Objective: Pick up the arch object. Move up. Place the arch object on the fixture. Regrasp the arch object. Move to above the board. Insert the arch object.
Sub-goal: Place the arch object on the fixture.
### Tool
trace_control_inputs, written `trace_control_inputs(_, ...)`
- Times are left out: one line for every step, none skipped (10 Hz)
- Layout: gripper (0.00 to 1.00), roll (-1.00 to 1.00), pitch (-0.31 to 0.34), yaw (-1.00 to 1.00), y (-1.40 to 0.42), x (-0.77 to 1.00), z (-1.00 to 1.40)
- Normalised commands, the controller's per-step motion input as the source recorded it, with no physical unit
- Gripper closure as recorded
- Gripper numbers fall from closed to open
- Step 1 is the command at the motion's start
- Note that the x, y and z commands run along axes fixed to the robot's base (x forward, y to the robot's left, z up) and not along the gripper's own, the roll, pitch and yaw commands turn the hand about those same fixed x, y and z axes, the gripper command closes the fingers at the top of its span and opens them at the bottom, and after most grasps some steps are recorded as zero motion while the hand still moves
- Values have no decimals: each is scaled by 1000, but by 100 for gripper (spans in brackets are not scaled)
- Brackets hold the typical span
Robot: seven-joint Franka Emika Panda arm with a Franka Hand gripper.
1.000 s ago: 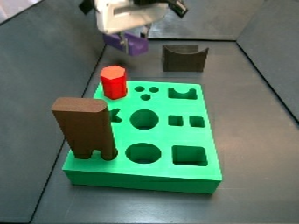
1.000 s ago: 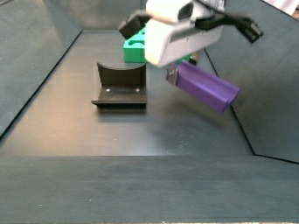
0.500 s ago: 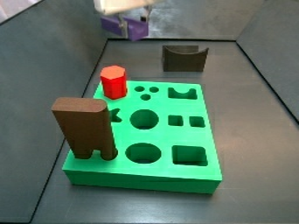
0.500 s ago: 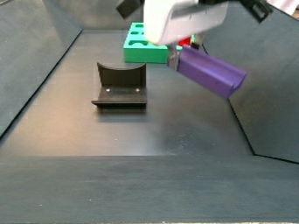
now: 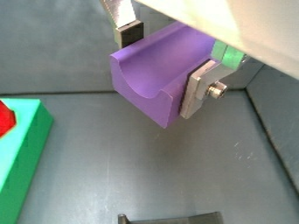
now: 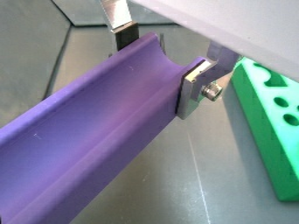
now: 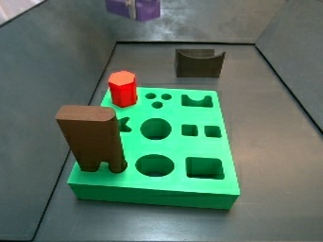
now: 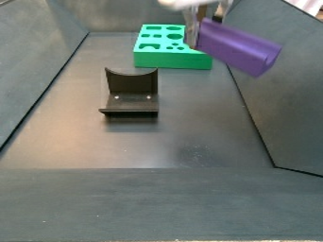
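Observation:
The purple arch object (image 5: 158, 79) hangs high in the air, its long notch face showing in both wrist views (image 6: 93, 140). My gripper (image 5: 163, 59) is shut on it across its width, one silver finger (image 6: 193, 86) on each side. In a side view only the arch object's lower end (image 7: 134, 8) shows at the upper edge; in the other it juts out, tilted (image 8: 237, 47). The dark fixture (image 7: 198, 61) with its U notch stands empty on the floor (image 8: 130, 92), beyond the far end of the green board (image 7: 164, 194).
A red hexagonal peg (image 7: 123, 88) and a tall brown block (image 7: 89, 137) stand in the board, which also shows in both wrist views (image 5: 24, 175) (image 6: 254, 118). Dark sloping walls close in the floor on both sides.
The gripper has risen with the arch object; its body has left the top of one side view and nearly left the other, and the arch object sits higher in each.

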Motion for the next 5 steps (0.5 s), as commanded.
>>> trace_control_inputs(100,-50,65,5,-7,6,310)
trace_control_inputs(100,-137,-51,-1000,214,1000,407)
trace_control_inputs(100,-142,-43,-1000,216,1000,336)
trace_control_inputs(100,-158,-25,-1000,202,1000,298)
trace_control_inputs(100,-177,-11,-1000,174,1000,265)
